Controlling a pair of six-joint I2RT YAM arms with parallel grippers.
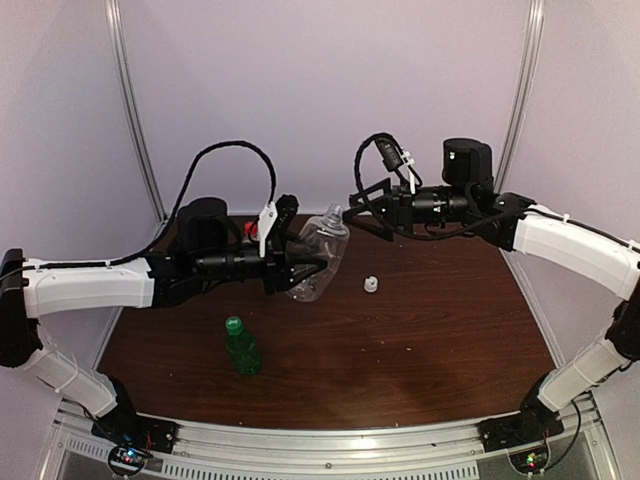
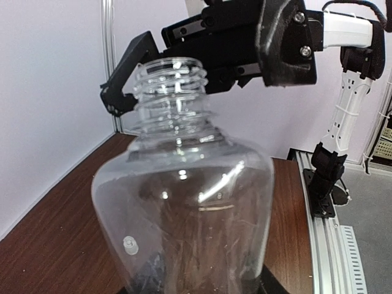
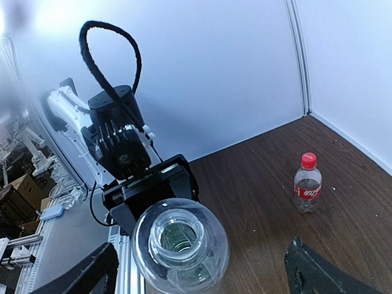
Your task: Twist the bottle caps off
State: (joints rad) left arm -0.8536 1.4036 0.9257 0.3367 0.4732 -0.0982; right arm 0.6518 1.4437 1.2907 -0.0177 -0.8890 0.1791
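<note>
Bottles, three; caps, three.
- One wide clear rounded bottle [image 1: 322,255]: uncapped, threaded neck bare, held tilted in the clamped left gripper [image 1: 298,268].
- One green bottle [image 1: 242,352]: upright near the table's [image 1: 450,340] front, green cap [image 1: 234,324] on.
- One red-labelled clear bottle [image 3: 307,190]: upright at back left, red cap [image 3: 309,160] on. The label's white script is unreadable.
- One white cap [image 1: 371,284]: loose on the table.

Right gripper [image 1: 362,208]: jaws wide, empty, near the clear bottle's mouth.

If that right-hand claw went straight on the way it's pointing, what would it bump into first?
Most likely the uncapped neck of the wide clear bottle, centred between the open fingers of the right gripper and held by the left gripper.
</note>
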